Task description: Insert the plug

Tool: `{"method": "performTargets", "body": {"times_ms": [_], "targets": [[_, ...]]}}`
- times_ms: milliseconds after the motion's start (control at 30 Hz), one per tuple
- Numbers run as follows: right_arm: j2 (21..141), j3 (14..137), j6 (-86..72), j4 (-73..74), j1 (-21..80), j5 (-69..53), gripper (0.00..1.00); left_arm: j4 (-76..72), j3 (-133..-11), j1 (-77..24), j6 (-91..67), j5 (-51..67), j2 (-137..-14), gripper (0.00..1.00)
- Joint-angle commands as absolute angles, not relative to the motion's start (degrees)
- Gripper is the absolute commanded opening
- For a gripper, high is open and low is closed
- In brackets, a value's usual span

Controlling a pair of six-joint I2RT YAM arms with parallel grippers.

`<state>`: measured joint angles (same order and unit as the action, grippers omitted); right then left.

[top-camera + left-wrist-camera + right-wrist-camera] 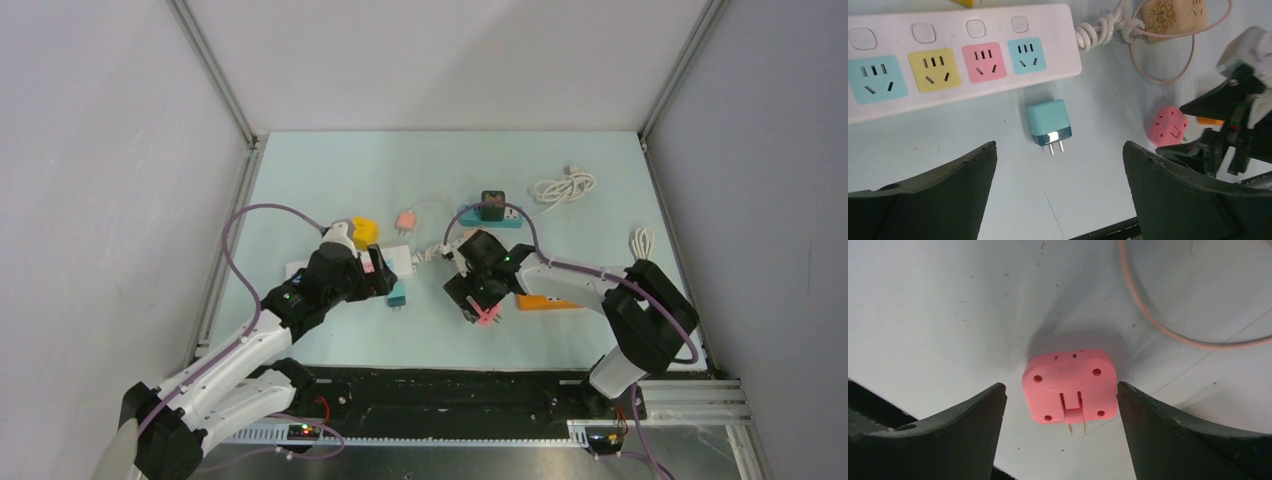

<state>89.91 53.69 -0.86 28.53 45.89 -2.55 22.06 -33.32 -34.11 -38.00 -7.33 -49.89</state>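
- The white power strip (400, 259) lies on the pale worktop (330, 170), and the left arm covers part of it in the overhead view.
- In the left wrist view, the strip (963, 55) shows four coloured socket faces in a row: blue, yellow, pink and teal.
- The teal plug (1049, 122) lies flat just beside the strip's near long edge, below the teal socket face. It is not touching the strip, and its two prongs point away from it.
- The left hand (1059, 147) hangs over the teal plug with its fingers (963, 185) spread wide. One finger is on each side of the plug and nothing is gripped.
- The pink plug (1070, 385) is on the worktop well to the right of the strip's cable end, and its two prongs point away from the strip.
- The right hand (1062, 386) straddles the pink plug with the fingers (1168, 430) apart. There is a clear gap on one side. The other finger is just beside the plug's edge, and whether it touches cannot be told.
- A yellow plug (365, 232) sits just behind the strip's far edge.
- A beige plug (1173, 15) with a thin pink cable (1168, 80) lies beyond the strip's cable end.
- Farther right of the strip is a teal strip (505, 221) carrying a black adapter (491, 204).
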Motion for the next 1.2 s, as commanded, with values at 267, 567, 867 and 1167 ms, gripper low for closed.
{"method": "performTargets", "body": {"times_ms": [267, 567, 867, 1167], "targets": [[94.8, 56.4, 1.2, 28.9, 45.8, 0.0, 0.84, 21.6, -35.7, -33.4, -37.7, -6.8, -50.2, 1.0], [92.0, 57.1, -3.5, 28.1, 46.1, 2.4, 0.48, 21.5, -36.3, -33.4, -36.3, -4.5, -49.9, 1.0], [80.4, 56.6, -10.6, 22.5, 49.3, 5.6, 0.49, 17.5, -37.8, -33.5, -31.5, 9.7, -45.6, 1.0], [70.9, 55.4, -9.6, 19.7, 57.0, 6.1, 0.49, 13.3, -40.5, -33.7, -33.8, 19.1, -44.0, 0.99]]}}
